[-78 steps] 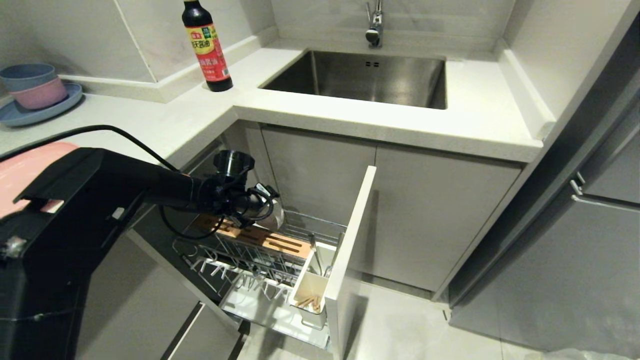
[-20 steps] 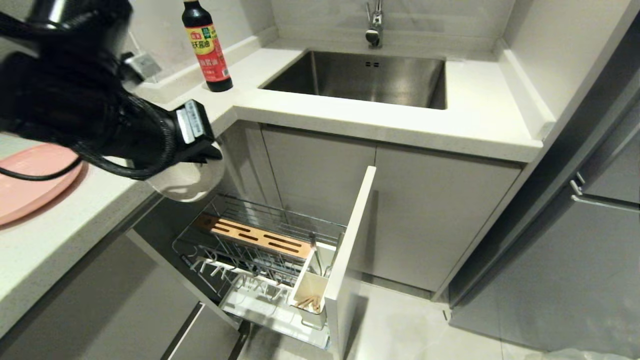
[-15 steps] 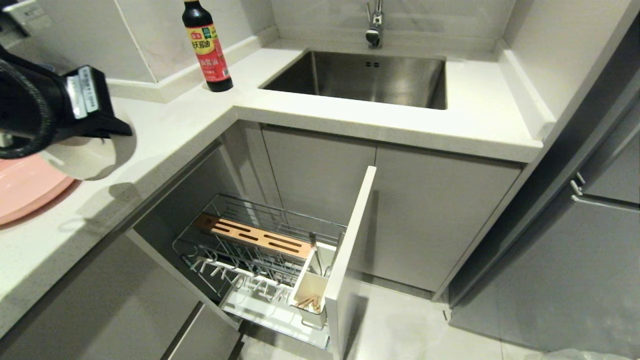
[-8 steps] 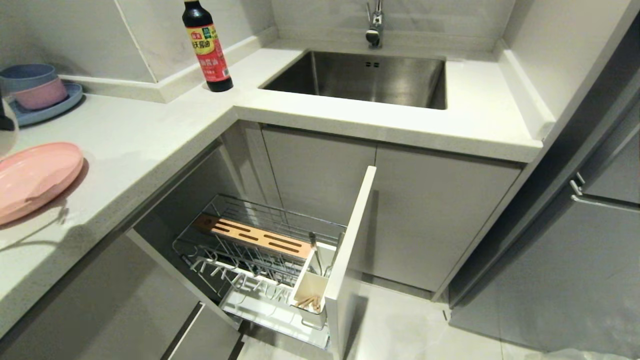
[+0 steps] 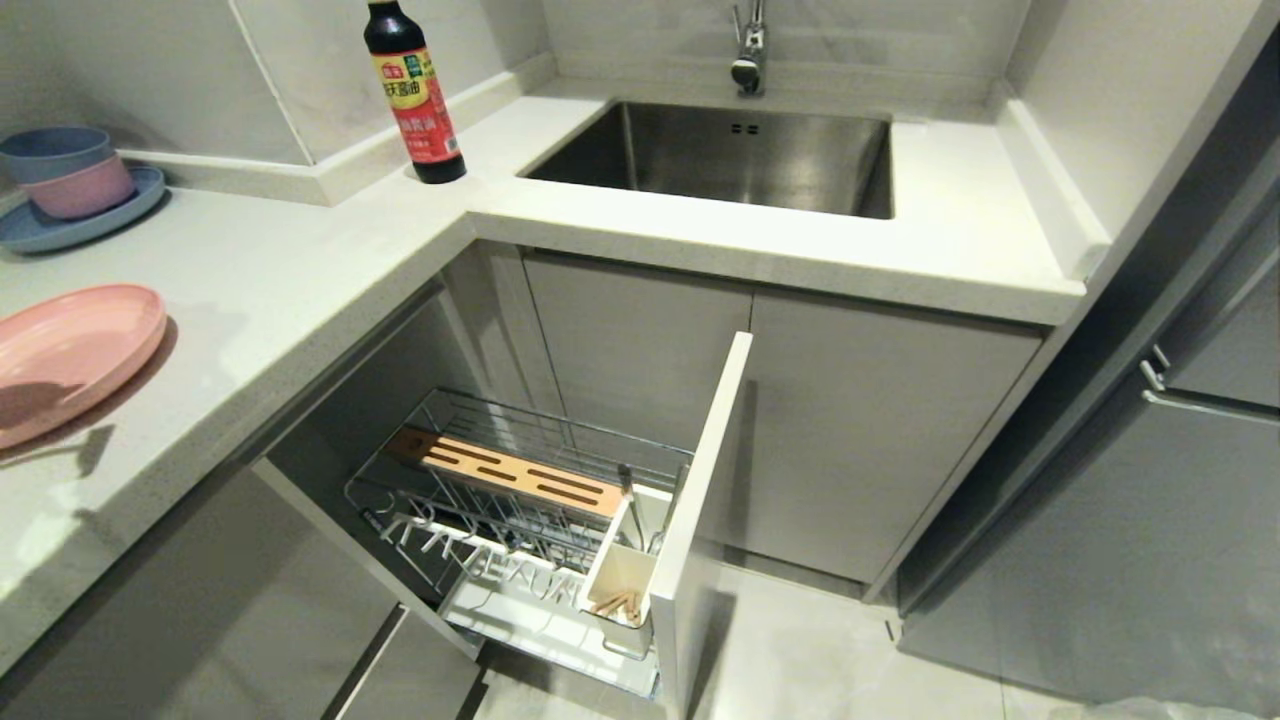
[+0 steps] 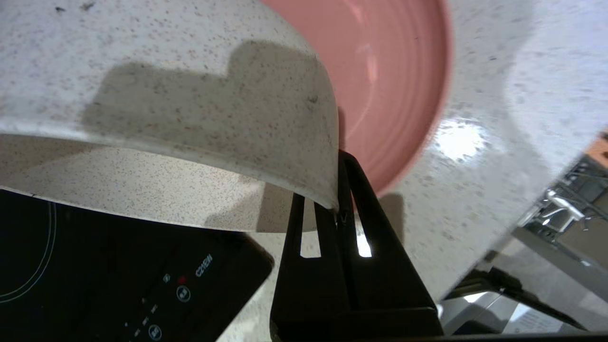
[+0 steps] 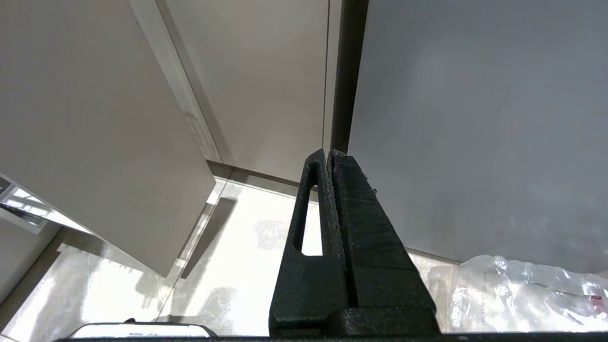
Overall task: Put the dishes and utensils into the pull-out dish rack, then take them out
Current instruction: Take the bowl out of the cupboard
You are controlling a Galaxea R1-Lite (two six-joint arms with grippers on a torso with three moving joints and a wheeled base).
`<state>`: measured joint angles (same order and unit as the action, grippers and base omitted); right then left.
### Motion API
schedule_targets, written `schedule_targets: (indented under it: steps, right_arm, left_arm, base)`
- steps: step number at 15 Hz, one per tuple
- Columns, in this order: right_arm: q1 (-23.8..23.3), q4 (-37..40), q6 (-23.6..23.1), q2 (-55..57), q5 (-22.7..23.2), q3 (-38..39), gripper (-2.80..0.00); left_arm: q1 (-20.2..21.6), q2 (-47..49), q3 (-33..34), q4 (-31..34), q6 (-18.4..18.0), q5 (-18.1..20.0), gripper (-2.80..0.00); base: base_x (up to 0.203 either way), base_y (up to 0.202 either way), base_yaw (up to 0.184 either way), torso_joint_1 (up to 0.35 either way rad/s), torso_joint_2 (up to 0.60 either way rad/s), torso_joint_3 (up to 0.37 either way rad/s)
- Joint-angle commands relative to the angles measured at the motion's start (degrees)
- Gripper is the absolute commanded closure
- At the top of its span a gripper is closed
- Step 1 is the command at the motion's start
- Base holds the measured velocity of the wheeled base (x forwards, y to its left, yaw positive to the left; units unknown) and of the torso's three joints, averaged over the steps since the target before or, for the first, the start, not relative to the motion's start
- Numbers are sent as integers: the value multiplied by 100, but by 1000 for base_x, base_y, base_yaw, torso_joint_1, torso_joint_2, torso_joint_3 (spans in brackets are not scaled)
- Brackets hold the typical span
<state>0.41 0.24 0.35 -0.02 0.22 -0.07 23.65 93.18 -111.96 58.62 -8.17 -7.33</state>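
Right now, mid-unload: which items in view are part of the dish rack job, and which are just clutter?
Job items:
- small cream-white round bowl, rim pinched in the left gripper jaws
- flat pale-pink oval plate, on the counter
- chrome wire pull-out dish rack
- light wooden chopsticks, in the rack's cup

Clutter:
- stacked blue and pink bowls
- blue plate
- dark sauce bottle
- steel sink
- black induction hob

The plate (image 5: 70, 355) is set on the countertop (image 5: 300, 270) at nine o'clock of the head view, with the stacked bowls (image 5: 62, 170) on a second plate (image 5: 30, 232) behind it at ten o'clock. The bottle (image 5: 412, 95) is stood at eleven o'clock, the sink (image 5: 720, 155) at twelve. The dish rack (image 5: 520, 520) is pulled out at six o'clock below the countertop; in its utensil cup (image 5: 620, 580), what appear to be chopsticks (image 5: 615, 603) are held. The bowl (image 6: 166, 118) is held above the countertop beside the plate.
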Motion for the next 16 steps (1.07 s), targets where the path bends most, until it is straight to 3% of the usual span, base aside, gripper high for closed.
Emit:
schedule_targets:
  steps: [1, 16]
  right_arm:
    - [2, 0, 0, 2, 2, -1, 0]
    - [2, -1, 0, 2, 5, 7, 0]
  left_arm:
    - [36, 354, -1, 27, -51, -4, 0]
    - [26, 719, 7, 50, -62, 21, 0]
  base:
    - [0, 0, 0, 0, 0, 0]
    - [0, 0, 0, 0, 0, 0]
